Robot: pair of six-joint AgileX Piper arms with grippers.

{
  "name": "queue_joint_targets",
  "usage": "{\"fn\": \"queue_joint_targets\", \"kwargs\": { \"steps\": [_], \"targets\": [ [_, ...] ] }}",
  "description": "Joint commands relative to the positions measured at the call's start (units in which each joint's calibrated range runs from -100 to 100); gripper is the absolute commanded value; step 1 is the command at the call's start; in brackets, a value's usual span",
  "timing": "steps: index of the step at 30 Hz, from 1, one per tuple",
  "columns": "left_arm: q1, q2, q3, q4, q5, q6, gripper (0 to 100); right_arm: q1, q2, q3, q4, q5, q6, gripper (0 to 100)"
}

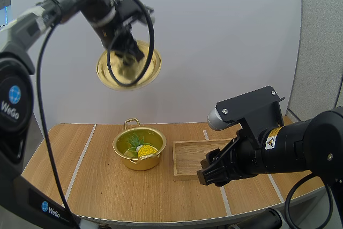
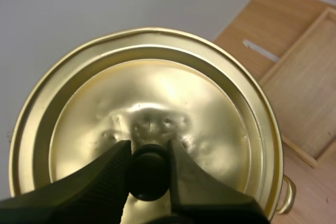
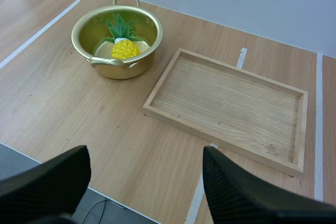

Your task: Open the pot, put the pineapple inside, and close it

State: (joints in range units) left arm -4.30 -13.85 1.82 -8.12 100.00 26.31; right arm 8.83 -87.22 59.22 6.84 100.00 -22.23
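High above the pot (image 1: 140, 163) with pineapple (image 1: 146, 150) inside, pinching the lid (image 1: 128, 68) by its black knob (image 2: 149, 177) in the left gripper (image 2: 148, 153), likely the one safe hold on light, stiff, slippery metal, with right gripper (image 3: 144, 158) spread open near tray (image 3: 226, 98).

Lab: tape-marked table (image 1: 107, 186), white screen (image 1: 225, 41)

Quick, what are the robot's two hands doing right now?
Left gripper: shut on the lid, high above the pot.
Right gripper: open, holding nothing.
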Motion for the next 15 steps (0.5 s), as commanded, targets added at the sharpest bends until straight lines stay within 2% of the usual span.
{"fn": "queue_joint_targets", "kwargs": {
  "steps": [1, 8, 15],
  "targets": [
    [-0.21, 1.34, 5.35, -1.2, 0.0, 1.65, 0, -0.18, -0.47, -0.01, -0.36, 0.0, -0.41, 100],
    [-0.21, 5.23, 13.84, -1.3, -2.36, 3.62, 0, -0.18, -0.47, -0.01, -0.77, 0.0, -0.41, 100],
    [-0.21, 10.04, 14.65, -1.42, -6.34, 3.62, 0, -0.25, -0.47, -0.01, -0.76, 0.0, -0.41, 100]
  ]
}}
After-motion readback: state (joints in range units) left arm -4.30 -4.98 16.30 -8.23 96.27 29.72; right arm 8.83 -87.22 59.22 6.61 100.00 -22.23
